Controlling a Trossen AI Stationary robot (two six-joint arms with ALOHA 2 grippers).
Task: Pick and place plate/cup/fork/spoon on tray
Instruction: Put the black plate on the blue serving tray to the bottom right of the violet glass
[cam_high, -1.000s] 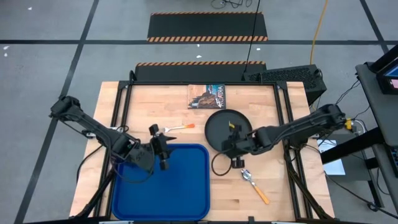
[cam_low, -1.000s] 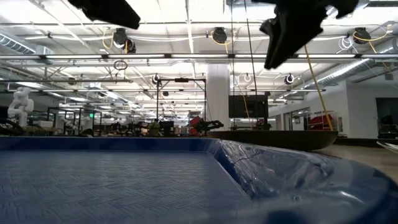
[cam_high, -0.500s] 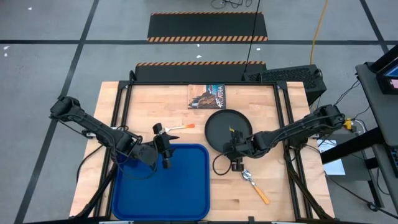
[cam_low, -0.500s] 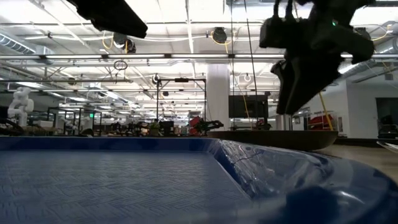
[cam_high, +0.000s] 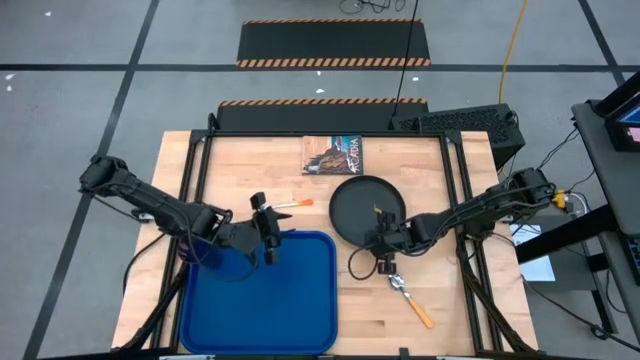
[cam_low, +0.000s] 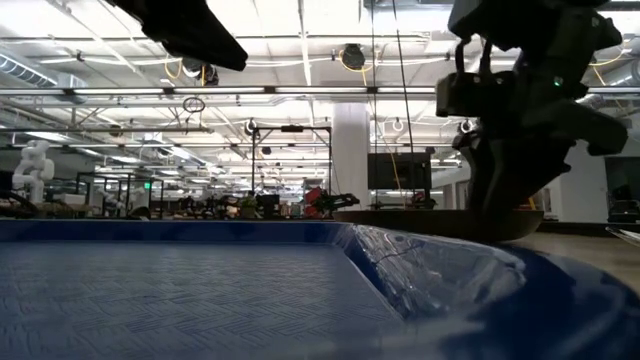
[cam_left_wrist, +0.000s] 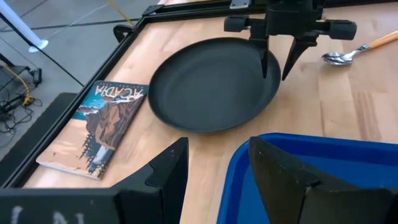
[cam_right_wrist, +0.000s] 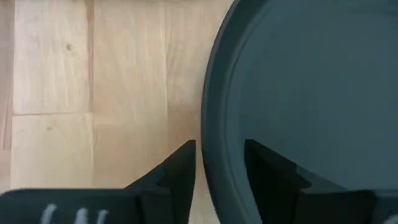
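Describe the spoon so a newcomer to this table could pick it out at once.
Start at the big blue tray on the wooden table's near edge, then look to its right, past the round black plate that the right gripper straddles at the rim. The spoon lies just nearer than that gripper, alone on bare wood. Unlike the orange-handled fork beyond the tray, it ends in an oval bowl.

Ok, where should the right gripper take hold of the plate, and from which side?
Probably the raised rim on the near side of the plate, from above. It lies flat on the table, so only the rim offers a pinch. The right gripper is open, straddling that rim.
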